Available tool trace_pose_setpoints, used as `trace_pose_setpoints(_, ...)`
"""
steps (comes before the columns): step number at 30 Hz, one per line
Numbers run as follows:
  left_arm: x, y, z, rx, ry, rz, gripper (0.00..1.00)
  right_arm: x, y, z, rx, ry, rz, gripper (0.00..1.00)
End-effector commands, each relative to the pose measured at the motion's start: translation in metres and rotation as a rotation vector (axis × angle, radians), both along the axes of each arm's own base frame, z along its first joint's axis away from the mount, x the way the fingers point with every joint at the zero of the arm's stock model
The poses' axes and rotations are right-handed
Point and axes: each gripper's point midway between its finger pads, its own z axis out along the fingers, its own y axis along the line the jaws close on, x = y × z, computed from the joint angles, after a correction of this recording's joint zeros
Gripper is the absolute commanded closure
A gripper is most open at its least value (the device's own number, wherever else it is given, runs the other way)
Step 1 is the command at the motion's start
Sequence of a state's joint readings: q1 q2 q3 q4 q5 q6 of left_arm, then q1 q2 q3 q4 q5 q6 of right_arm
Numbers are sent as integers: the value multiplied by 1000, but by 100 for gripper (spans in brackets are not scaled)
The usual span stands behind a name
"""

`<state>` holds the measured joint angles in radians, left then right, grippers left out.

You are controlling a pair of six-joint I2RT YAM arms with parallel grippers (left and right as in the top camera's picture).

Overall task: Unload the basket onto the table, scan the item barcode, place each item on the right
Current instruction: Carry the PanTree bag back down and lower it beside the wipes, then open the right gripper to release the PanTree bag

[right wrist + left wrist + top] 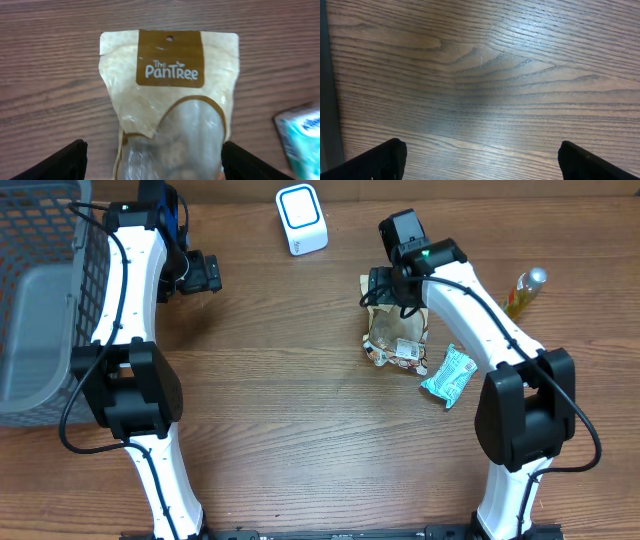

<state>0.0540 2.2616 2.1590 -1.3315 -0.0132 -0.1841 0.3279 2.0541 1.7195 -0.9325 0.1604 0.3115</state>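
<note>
Right gripper is open wide with nothing in it. In the wrist view I see its fingers spread either side of the snack pouch, and the pouch isn't lifted. It lies flat on the surface, "The PanTree" label up, hang-hole end pointing away from the wrist camera. Overhead, the pouch sits right of centre, directly under the right gripper. A teal packet is just beside its lower right edge. The white scanner is at the far edge, well apart from the pouch. Left gripper is fully open, empty, over bare wood near the basket. Can see a barcode on the pouch from the overhead view.
</note>
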Motion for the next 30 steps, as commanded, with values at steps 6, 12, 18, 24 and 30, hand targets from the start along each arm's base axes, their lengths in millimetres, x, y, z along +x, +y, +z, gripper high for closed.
trace_pose_setpoints(6, 4, 1, 5, 10, -18, 2, 1, -12, 10, -65, 59, 73, 16, 18)
trace_pose_setpoints(12, 4, 1, 5, 10, -18, 2, 1, -44, 1, -85, 26, 197, 13, 15)
trace_pose_setpoints(18, 4, 1, 5, 10, -18, 2, 0, -107, -13, -88, -15, 455, 8, 10)
trace_pose_setpoints(24, 4, 1, 5, 10, -18, 2, 1, -140, -14, -83, -6, 599, 14, 9)
trace_pose_setpoints(30, 4, 1, 5, 10, -18, 2, 0, -119, -11, -63, -10, 530, 44, 4)
